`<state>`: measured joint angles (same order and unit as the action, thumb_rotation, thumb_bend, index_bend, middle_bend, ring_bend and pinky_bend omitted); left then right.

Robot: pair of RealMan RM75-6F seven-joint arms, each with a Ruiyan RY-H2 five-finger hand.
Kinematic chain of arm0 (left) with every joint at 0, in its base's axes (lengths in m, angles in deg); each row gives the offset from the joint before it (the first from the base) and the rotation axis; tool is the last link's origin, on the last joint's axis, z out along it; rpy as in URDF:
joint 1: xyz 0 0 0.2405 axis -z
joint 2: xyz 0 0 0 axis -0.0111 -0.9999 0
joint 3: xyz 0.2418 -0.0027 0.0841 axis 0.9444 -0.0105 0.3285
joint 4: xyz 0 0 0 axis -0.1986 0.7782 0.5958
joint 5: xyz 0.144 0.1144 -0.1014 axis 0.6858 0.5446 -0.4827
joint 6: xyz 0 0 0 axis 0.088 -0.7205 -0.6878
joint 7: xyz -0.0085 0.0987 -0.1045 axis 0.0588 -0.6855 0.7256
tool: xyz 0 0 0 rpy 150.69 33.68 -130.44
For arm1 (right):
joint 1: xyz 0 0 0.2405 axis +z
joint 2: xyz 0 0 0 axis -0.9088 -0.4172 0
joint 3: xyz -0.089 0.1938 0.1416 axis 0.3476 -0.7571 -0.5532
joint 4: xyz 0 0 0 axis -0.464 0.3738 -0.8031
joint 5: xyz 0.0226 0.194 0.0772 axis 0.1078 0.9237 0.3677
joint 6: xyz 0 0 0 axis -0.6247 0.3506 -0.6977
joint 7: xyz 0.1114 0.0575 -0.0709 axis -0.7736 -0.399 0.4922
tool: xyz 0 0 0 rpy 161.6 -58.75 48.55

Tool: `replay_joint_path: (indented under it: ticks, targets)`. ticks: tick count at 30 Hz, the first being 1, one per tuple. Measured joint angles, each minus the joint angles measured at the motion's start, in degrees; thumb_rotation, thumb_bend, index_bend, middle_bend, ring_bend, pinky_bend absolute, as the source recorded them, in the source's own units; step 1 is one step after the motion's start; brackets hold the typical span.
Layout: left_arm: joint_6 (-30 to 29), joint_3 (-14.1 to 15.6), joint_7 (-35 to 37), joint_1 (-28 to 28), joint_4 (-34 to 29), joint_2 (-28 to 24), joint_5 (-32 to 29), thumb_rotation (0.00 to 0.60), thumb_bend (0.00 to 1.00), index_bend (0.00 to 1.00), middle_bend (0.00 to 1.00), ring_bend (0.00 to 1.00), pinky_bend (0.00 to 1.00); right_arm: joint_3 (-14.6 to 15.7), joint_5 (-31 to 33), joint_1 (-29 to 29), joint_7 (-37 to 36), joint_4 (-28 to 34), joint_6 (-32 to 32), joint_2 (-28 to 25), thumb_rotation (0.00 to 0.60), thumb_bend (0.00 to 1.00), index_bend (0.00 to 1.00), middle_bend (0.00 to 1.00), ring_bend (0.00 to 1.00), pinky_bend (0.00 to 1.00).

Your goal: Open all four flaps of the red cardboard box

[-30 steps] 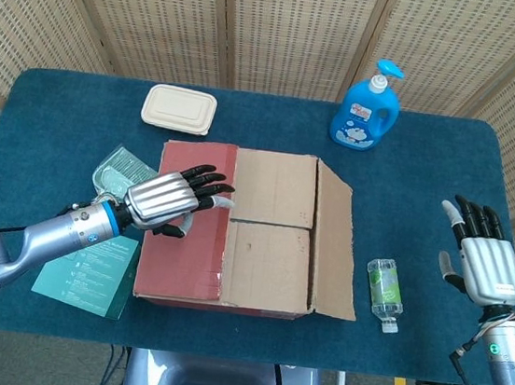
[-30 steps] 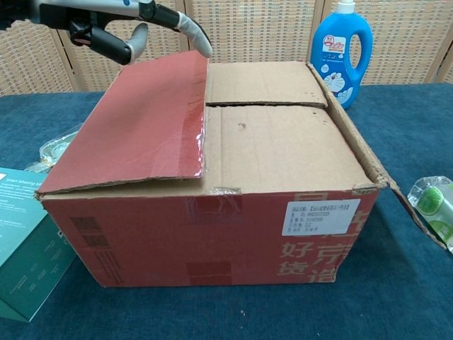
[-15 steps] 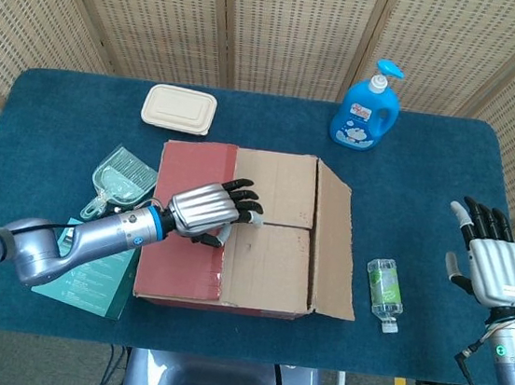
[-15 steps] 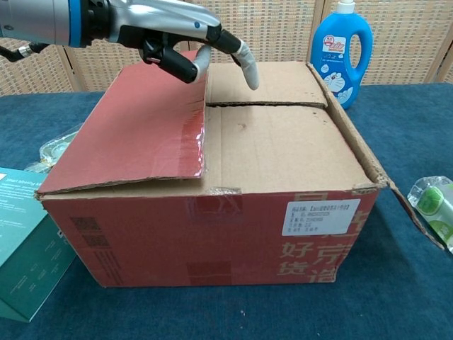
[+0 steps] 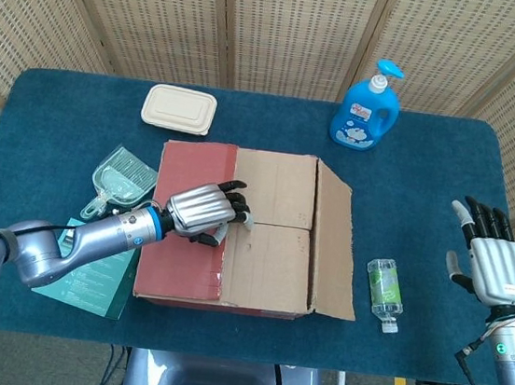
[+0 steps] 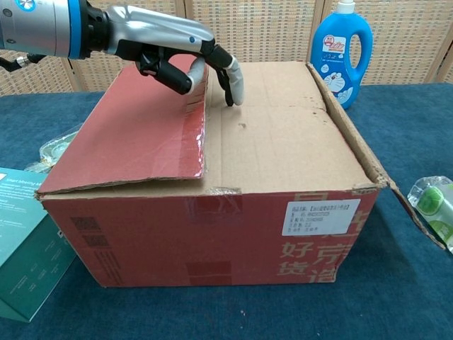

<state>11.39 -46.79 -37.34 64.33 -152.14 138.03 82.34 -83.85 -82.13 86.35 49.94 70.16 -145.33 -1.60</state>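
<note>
Chinese characters in lighter red are printed on the front wall of the red cardboard box [image 6: 212, 234], beside a white label [image 6: 320, 216] whose small print cannot be read. The box is seen near the middle of the blue-carpeted desk [image 5: 61, 112], with its long axis running left to right in the head view. Its red left flap [image 5: 188, 222] is shown raised slightly at its free edge, while the right outer flap [image 5: 334, 244] is folded out and slopes down toward the desk. The two brown inner flaps [image 5: 270, 227] lie flat, meeting along a seam across the middle of the top.

The left hand [image 5: 203, 212] is placed over the free edge of the red flap, its fingers [image 6: 232, 78] curled downward with the tips at the brown cardboard near the seam; nothing is gripped. The right hand [image 5: 491, 263] is held level over the right end of the desk, fingers extended and slightly apart.

A blue detergent bottle [image 5: 368, 108] bearing a cartoon figure stands behind the box. A teal box [image 5: 88, 270] with white lettering too small to read lies at the box's left, near a clear green dustpan with a brush. A cream lidded food box [image 5: 179, 110] sits at the rear, and a small clear bottle with a green label [image 5: 383, 291] lies to the right.
</note>
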Motion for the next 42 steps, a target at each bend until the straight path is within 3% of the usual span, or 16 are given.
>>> replay_joint_path:
  ticks: [14, 26, 42]
  targets:
    - [-1.2, 0.7, 0.2, 0.0, -0.8, -1.9, -0.3, 0.312, 1.0, 0.35, 0.47, 0.37, 0.07, -0.7, 0.4, -0.2, 0.1, -0.1, -0.1, 0.5, 0.6, 0.54, 0.0, 0.04, 0.0, 0.03]
    - [-2.5, 0.3, -0.3, -0.4, -2.6, -4.9, -1.0, 0.313, 1.0, 0.36, 0.49, 0.38, 0.07, -1.2, 0.5, 0.0, -0.1, -0.6, 0.2, 0.6, 0.6, 0.54, 0.0, 0.04, 0.0, 0.03]
    - [-8.0, 0.2, -1.0, -4.5, -7.9, -15.6, 0.1, 0.313, 1.0, 0.37, 0.51, 0.4, 0.07, -1.9, 0.3, 0.1, -0.2, -1.0, 0.0, 0.9, 0.6, 0.54, 0.0, 0.04, 0.0, 0.03]
